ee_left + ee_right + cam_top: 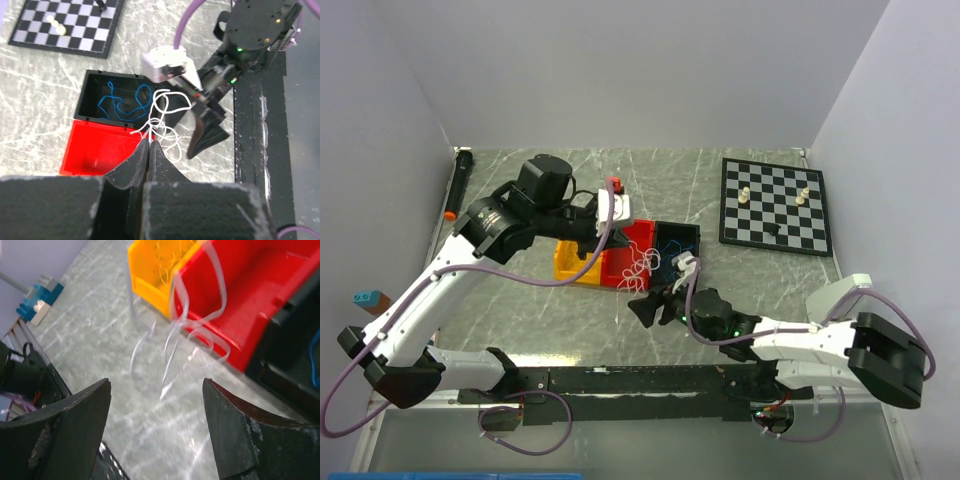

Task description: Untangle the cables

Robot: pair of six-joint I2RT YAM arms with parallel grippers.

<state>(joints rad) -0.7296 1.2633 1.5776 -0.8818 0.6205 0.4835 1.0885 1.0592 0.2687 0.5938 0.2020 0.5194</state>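
Observation:
A thin white cable (167, 112) hangs in loose loops over the near corner of the red bin (97, 147). My left gripper (149, 145) is shut on one of its strands, above that corner (618, 255). A blue cable (125, 102) lies coiled in the black bin (87, 90). A yellow cable (167, 260) sits in the yellow bin (150, 282). My right gripper (156, 381) is open and low over the table just in front of the bins (642, 300). The blurred white cable (175, 340) dangles ahead of its jaws, and nothing is between them.
The yellow bin (570, 265), red bin (638, 238) and black bin (682, 238) stand side by side mid-table. A chessboard (775, 205) with a few pieces lies at the back right. A black stick with an orange end (457, 185) lies along the left wall. A blue block (365, 297) sits at the left edge.

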